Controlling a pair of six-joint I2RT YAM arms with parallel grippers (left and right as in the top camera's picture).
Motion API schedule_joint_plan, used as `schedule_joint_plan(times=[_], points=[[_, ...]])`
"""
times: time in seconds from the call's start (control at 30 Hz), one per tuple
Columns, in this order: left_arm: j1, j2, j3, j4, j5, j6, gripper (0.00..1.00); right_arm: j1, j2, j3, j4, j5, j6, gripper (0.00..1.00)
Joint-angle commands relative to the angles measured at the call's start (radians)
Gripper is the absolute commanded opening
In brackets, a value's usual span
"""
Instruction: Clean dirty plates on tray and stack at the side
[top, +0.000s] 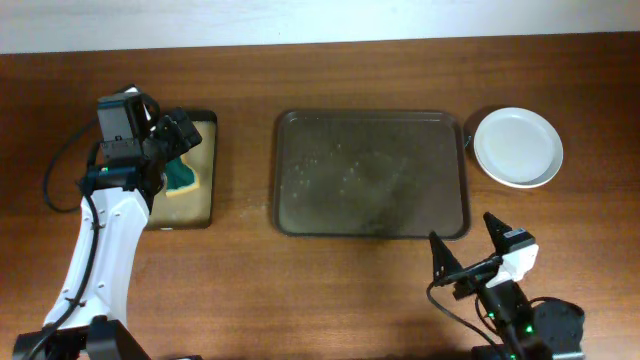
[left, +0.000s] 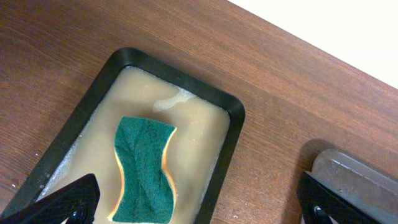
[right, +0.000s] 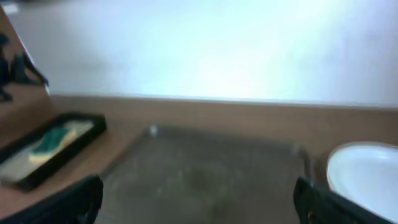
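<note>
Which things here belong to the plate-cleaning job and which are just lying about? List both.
Belongs to the job: round white glossy plates; large dark rectangular tray; green-and-yellow sponge; small black tray with tan lining.
Lying about: nothing.

From overhead, the left arm (top: 100, 240) and left hand (top: 178, 135) cover part of the small black tray (top: 200, 210) and much of the green sponge (top: 183, 178). The white plates (top: 517, 147) beside the large tray (top: 372, 172) cannot be counted from straight above. The left wrist view shows the whole sponge but only a corner of the large tray at its lower right edge. The right wrist view is blurred throughout, and its frame crops the plates at the right and reduces the right hand (right: 205, 202) to two dark fingertips (right: 71, 200).
</note>
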Motion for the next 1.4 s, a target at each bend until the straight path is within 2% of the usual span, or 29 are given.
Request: schedule_joint_plan(times=[0.0, 0.27, 0.43, 0.73, 0.77, 0.87, 1.37], points=[[0.002, 0.002, 0.009, 0.001, 0.004, 0.002, 0.99, 0.006, -0.035, -0.087, 0.092, 0.007, 0.004, 0.98], [0.002, 0.002, 0.009, 0.001, 0.004, 0.002, 0.99, 0.005, -0.035, -0.177, 0.208, 0.129, 0.003, 0.98], [0.002, 0.002, 0.009, 0.001, 0.004, 0.002, 1.00, 0.005, -0.035, -0.269, 0.323, 0.134, 0.004, 0.98], [0.002, 0.002, 0.009, 0.001, 0.004, 0.002, 0.99, 0.005, -0.035, -0.272, 0.222, 0.289, -0.007, 0.98], [0.002, 0.002, 0.009, 0.001, 0.004, 0.002, 0.99, 0.005, -0.035, -0.272, 0.220, 0.295, -0.045, 0.98], [0.002, 0.002, 0.009, 0.000, 0.004, 0.002, 0.99, 0.005, -0.035, -0.272, 0.220, 0.295, -0.125, 0.98], [0.002, 0.002, 0.009, 0.001, 0.004, 0.002, 0.99, 0.005, -0.035, -0.272, 0.221, 0.295, -0.124, 0.99]])
